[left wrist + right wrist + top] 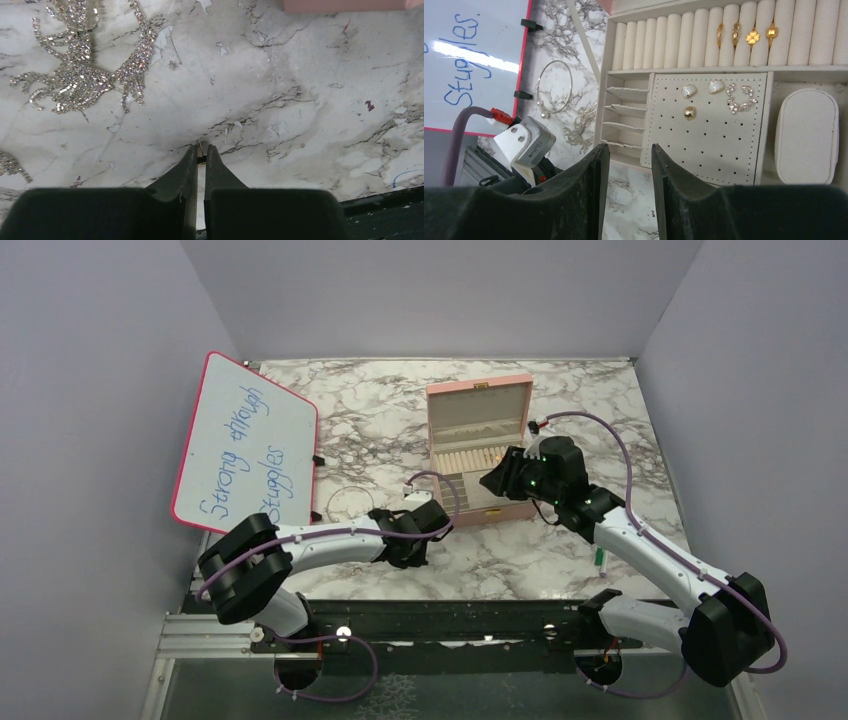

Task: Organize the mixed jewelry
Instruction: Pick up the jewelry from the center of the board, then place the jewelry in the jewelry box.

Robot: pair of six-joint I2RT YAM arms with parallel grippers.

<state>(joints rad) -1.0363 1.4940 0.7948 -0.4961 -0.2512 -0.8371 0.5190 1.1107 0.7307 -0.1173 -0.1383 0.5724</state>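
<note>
My left gripper (201, 151) points down at the marble table (300, 100), its jaws almost together and pinching a tiny gold piece with a thin pin (201, 157) at the tips. A rhinestone piece (80, 75) lies to its upper left. My right gripper (630, 146) hangs open and empty over the front edge of the open pink box (478, 455). Inside the box, gold rings (746, 36) sit in the rolls. Two white studs (689, 91), a gold stud (689, 112) and a crystal earring (740, 97) sit on the perforated panel. A thin silver hoop (555, 86) lies left of the box.
A pink-framed whiteboard (245, 445) leans at the left. A marker pen (601, 560) lies near the right arm by the table's front edge. The box has slotted dividers (624, 115) and a white cushion (806, 135). Grey walls close in three sides.
</note>
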